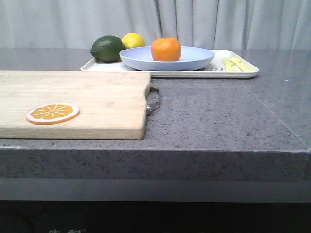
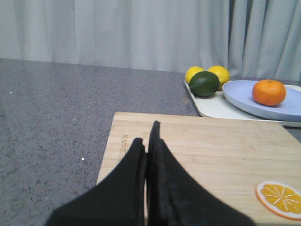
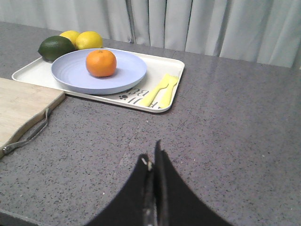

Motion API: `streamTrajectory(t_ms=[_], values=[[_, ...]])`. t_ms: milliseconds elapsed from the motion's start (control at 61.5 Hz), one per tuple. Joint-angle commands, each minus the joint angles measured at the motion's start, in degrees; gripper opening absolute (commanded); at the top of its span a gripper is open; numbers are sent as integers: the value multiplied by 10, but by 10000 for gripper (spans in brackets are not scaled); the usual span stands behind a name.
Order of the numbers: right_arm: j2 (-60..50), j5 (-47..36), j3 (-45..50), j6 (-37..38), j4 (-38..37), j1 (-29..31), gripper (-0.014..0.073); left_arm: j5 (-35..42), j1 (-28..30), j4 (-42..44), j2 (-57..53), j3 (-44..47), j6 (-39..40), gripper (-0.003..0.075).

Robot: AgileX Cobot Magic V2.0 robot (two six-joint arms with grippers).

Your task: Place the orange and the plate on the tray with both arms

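The orange (image 1: 166, 49) sits in the pale lavender-blue plate (image 1: 194, 57), and the plate rests on the cream tray (image 1: 240, 73) at the back of the counter. They also show in the left wrist view, orange (image 2: 268, 92), plate (image 2: 244, 96), tray (image 2: 214, 106), and in the right wrist view, orange (image 3: 100, 63), plate (image 3: 75, 75), tray (image 3: 176, 80). My left gripper (image 2: 146, 133) is shut and empty in front of the wooden cutting board, well short of the tray. My right gripper (image 3: 152, 157) is shut and empty in front of the counter, well short of the tray. Neither gripper shows in the front view.
A wooden cutting board (image 1: 87, 102) with a metal handle (image 1: 152, 102) lies front left, with a flat orange slice (image 1: 52, 113) on it. A dark green avocado (image 1: 108, 48), lemons (image 3: 89, 40) and yellow cutlery (image 3: 162, 89) lie on the tray. Curtains hang behind.
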State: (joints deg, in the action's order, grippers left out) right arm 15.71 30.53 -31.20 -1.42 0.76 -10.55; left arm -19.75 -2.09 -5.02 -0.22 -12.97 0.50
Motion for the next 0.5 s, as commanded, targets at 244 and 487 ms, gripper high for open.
streamTrajectory(t_ms=[244, 487], values=[[6, -46, -14, -5, -4, 1, -112, 136, 19, -7, -13, 105, 3, -18], [6, -46, -14, -5, -4, 1, -112, 173, 19, -7, -11, 133, 3, -18]])
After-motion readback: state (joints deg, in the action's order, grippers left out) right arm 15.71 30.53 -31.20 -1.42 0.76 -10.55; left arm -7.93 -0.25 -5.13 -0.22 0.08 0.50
